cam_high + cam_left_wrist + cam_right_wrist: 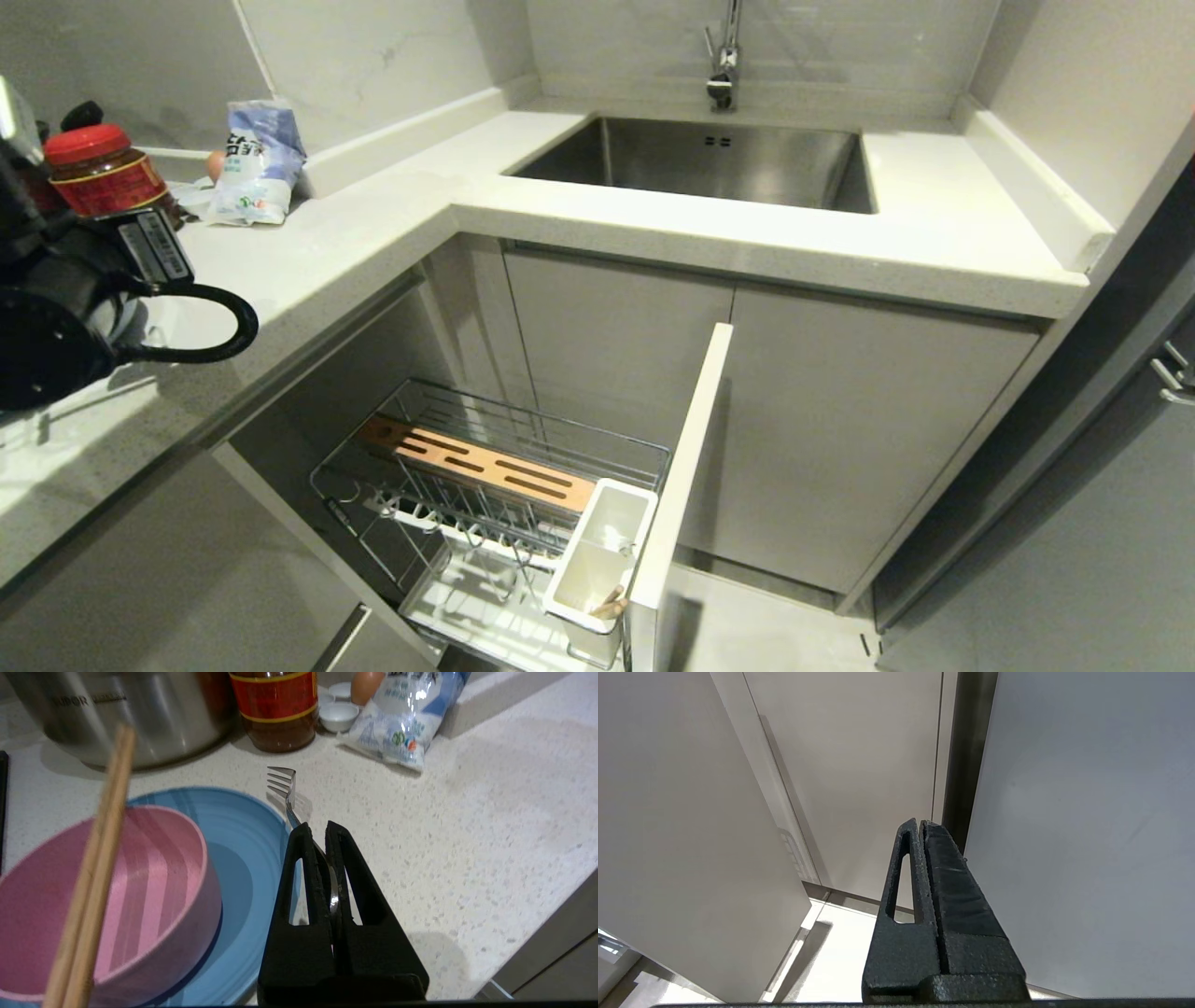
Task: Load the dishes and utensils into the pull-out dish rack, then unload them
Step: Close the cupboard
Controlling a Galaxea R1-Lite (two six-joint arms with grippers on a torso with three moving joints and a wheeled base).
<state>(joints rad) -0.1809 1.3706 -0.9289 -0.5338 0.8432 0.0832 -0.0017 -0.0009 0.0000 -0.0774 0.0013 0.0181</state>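
1. On the table (467, 826), beside the blue plate's (247, 858) rim, the fork (286, 794) is clamped by its handle in the closed left pincer (318, 833), tines pointing away toward the jar (275, 709).
2. The pink bowl (154, 896) is seen on the plate, with the chopsticks (96, 877) across it.
3. Below the table's edge, the pull-out dish rack (523, 485) is drawn out.
4. The right pincer (920, 828) is shown closed and empty beside cabinet panels.

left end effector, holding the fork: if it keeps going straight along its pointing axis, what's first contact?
Probably the bare countertop: the left end effector, shut on the fork, points down over it. Beyond stands the sauce jar, though depth is unclear.
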